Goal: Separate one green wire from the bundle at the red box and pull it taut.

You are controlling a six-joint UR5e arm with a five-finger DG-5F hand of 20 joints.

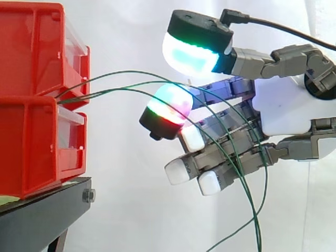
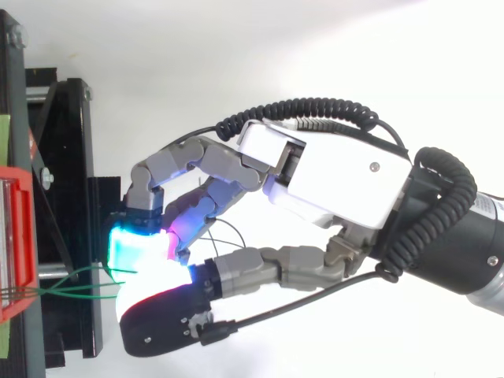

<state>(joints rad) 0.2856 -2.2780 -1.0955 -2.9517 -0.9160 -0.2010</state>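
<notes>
In the side view, the hand [image 1: 283,110] is seen open. Its fingers are loosely spread and a clear gap is left between the upper glowing pad [image 1: 191,52] and the one beneath it [image 1: 168,105]. Nothing is clamped. The green wires [image 1: 105,93] come out of the red box [image 1: 31,147] ahead of the fingertips and fan out through that gap. They are draped across the lower fingers and hang in a slack loop below the palm. The wires are judged very light, thin, springy and rather slippery, so a firm pad-to-pad pinch is called for. The uppermost strand, which lies apart from the others just in front of the pads, is judged the easiest to take alone.

In the top view, the hand [image 2: 331,173] is reached toward the red box [image 2: 12,244] over the black stand [image 2: 79,197]. The wires [image 2: 79,291] are seen as short green lines between the box and the fingertips, just ahead of the cyan pad [image 2: 130,248]. Whether any strand touches a pad cannot be told here.
</notes>
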